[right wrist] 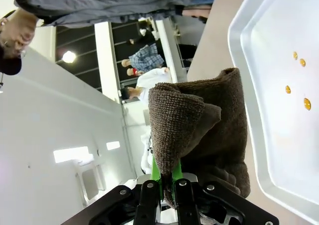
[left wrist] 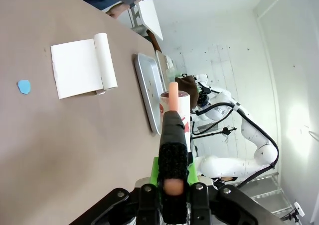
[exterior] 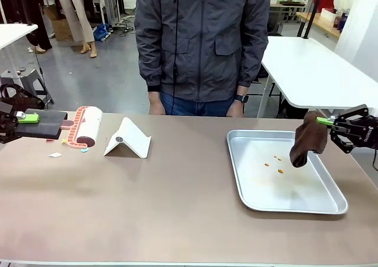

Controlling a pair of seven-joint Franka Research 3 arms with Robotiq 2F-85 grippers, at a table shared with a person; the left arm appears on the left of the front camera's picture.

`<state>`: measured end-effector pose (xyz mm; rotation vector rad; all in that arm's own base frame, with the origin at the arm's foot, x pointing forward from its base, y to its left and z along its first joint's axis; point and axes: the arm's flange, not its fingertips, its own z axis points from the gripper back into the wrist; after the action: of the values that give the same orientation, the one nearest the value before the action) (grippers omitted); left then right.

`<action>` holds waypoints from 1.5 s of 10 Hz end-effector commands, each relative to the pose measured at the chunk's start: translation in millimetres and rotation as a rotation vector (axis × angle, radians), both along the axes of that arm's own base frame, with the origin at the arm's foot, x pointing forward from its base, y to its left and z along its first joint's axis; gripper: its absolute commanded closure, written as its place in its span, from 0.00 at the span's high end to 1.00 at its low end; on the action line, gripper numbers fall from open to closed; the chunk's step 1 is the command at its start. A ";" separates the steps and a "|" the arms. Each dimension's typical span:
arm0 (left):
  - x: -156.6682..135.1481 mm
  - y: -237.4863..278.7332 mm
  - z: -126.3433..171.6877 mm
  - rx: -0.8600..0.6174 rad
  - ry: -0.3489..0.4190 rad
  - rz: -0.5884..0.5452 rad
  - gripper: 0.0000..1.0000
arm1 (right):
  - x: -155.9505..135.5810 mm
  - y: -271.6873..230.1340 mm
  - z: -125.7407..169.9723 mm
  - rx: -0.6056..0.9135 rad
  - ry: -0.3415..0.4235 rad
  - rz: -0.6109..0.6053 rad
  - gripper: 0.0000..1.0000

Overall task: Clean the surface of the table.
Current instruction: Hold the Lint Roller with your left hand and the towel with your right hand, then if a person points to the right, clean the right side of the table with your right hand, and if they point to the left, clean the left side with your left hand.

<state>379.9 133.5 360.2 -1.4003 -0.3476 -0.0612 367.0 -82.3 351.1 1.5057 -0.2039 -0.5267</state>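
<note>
With left jaws clamped on the lint roller [exterior: 82,127] (right jaws pinch the brown cloth [exterior: 307,140]), press it flat across the worktop [exterior: 177,202] scraps [exterior: 55,155].

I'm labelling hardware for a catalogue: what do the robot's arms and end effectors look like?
The left end effector and right end effector are black two-finger units with bright green pads; the right one carries small pale print on its body. In the left wrist view, the right arm is white, built of rounded segments, with a black cable looped alongside.
</note>
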 end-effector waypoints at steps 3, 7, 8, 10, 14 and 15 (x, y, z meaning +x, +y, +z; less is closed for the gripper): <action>2.5 1.0 3.8 0.007 -0.005 -0.023 0.04 | -0.9 -4.6 1.9 0.043 -0.013 -0.013 0.00; 2.5 1.0 3.8 0.007 -0.005 -0.023 0.04 | -0.9 -4.6 1.9 0.043 -0.013 -0.013 0.00; 2.5 1.0 3.8 0.007 -0.005 -0.023 0.04 | -0.9 -4.6 1.9 0.043 -0.013 -0.013 0.00; 2.5 1.0 3.8 0.007 -0.005 -0.023 0.04 | -0.9 -4.6 1.9 0.043 -0.013 -0.013 0.00; 2.5 1.0 3.8 0.007 -0.005 -0.023 0.04 | -0.9 -4.6 1.9 0.043 -0.013 -0.013 0.00; 2.5 1.0 3.8 0.007 -0.005 -0.023 0.04 | -0.9 -4.6 1.9 0.043 -0.013 -0.013 0.00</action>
<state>381.9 133.4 362.5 -1.3932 -0.3444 -0.0727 365.6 -85.7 350.4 1.5219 -0.2069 -0.5351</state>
